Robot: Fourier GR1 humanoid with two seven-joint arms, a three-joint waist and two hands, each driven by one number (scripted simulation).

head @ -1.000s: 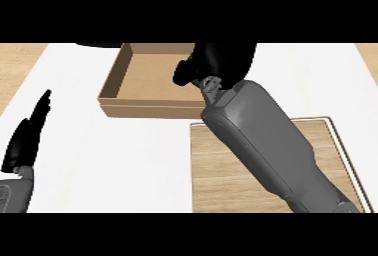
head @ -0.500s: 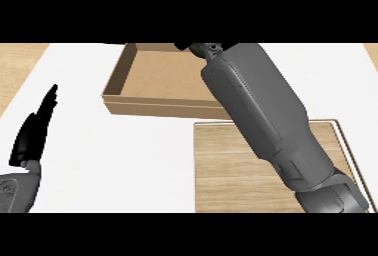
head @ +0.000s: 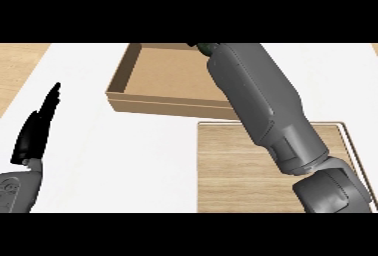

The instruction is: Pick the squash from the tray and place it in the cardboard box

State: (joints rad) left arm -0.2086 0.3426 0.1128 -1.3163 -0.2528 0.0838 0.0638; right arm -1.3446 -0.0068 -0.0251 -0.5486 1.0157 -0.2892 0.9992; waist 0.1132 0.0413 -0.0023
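The cardboard box (head: 131, 96) stands open at the back of the white counter, its brown floor showing. My right forearm (head: 258, 105) reaches up from the lower right, across the wooden tray (head: 221, 165) and over the box's right part. Only a dark sliver of my right hand (head: 202, 48) shows at the picture's top edge, above the box's far side. A bit of the dark green squash shows at my right hand; the tray's visible wood is bare. My left hand (head: 35, 134) rests open at the left edge with straight fingers pointing up.
The tray has a thin white rim (head: 347, 145) and lies just in front of the box. White counter (head: 111, 160) spreads between my left hand and the tray. Wooden surface (head: 18, 65) shows at the far left.
My right arm has stretched farther over the box, and the hand has slid up to the picture's top edge. The left hand has stayed where it was.
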